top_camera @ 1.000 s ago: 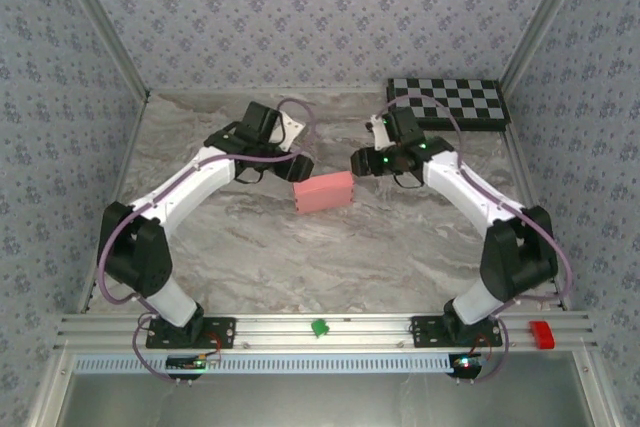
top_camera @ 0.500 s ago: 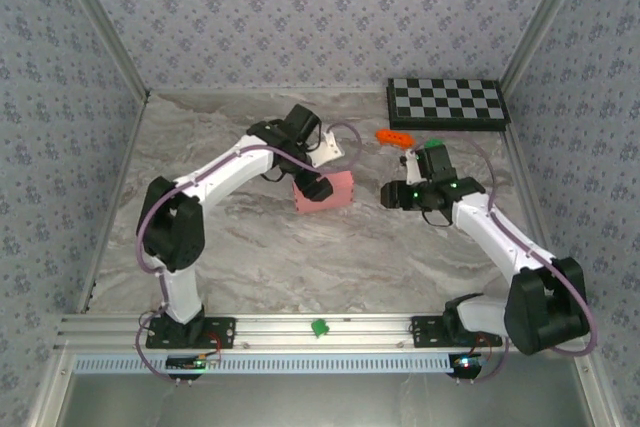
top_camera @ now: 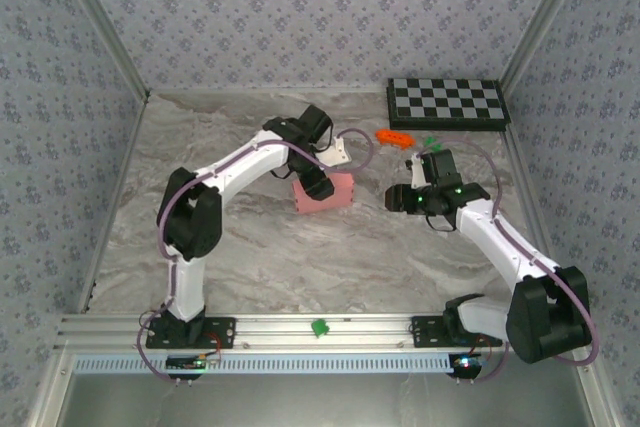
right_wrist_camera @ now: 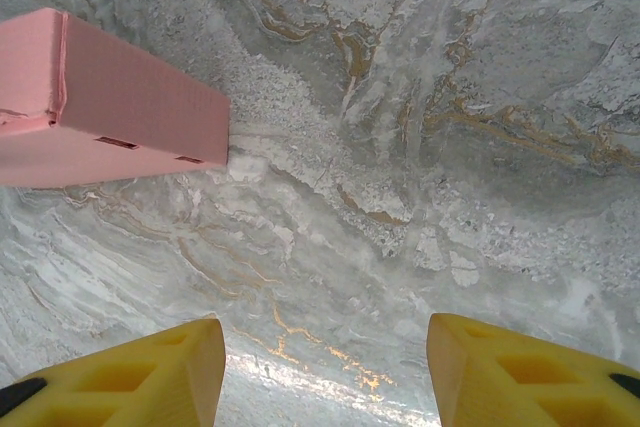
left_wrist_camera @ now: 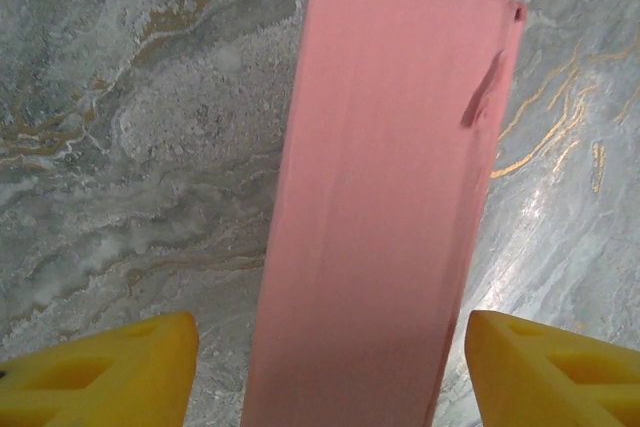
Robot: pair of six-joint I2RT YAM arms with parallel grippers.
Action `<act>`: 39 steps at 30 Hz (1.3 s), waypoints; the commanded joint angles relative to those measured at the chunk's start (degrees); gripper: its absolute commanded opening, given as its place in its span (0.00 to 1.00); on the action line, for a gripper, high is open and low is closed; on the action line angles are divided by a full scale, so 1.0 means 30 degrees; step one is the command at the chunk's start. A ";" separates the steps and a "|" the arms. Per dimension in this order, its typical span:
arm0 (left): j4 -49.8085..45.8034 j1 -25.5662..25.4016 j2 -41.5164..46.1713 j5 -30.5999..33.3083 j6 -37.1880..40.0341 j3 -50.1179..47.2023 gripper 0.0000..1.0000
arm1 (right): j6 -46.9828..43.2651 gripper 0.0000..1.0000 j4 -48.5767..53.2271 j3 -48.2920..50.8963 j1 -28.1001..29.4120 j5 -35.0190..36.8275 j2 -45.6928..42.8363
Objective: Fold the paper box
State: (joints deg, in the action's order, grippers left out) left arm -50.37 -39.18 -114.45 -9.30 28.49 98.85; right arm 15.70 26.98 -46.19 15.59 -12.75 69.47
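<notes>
The paper box (top_camera: 335, 192) lies folded into a small flat salmon-pink rectangular box in the middle of the marble table. My left gripper (top_camera: 316, 184) hangs over its middle. In the left wrist view the box (left_wrist_camera: 390, 197) runs lengthwise between the two yellow fingers (left_wrist_camera: 110, 372), with a gap of table showing on each side, so the left gripper (left_wrist_camera: 330, 377) is open and straddles it. My right gripper (top_camera: 398, 197) is to the right of the box, apart from it. The right gripper (right_wrist_camera: 325, 367) is open over bare marble, with the box's end (right_wrist_camera: 110, 107) at the upper left.
A black-and-white checkerboard (top_camera: 448, 102) lies at the back right. A small orange block (top_camera: 394, 135) and a small green piece (top_camera: 430, 143) lie in front of it, behind the right gripper. Patterned walls close in the table on three sides.
The left arm has swung right and brought its gripper over the box's middle. The right gripper has drawn back to the right, away from the box, uncovering the orange block.
</notes>
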 commanded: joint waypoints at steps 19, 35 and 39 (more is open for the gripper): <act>-0.0312 -0.0289 -0.0549 0.2575 -0.0509 0.0794 0.44 | 0.0471 0.58 -0.0325 0.0402 -0.0188 0.0121 0.0474; 0.4890 0.0550 -0.0042 1.3654 -0.1157 -0.1470 0.45 | 0.0381 0.57 -0.0352 0.0587 -0.0248 0.0182 0.0719; 0.6198 0.0443 -0.0343 1.5800 -0.0734 -0.2114 0.45 | 0.0448 0.57 -0.0513 0.0704 -0.0287 0.0153 0.0829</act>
State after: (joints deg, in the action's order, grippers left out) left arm -36.10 -37.41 -116.66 30.41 25.47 93.41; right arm 16.16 25.65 -44.88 15.18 -12.62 71.48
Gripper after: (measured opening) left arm 0.455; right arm 0.574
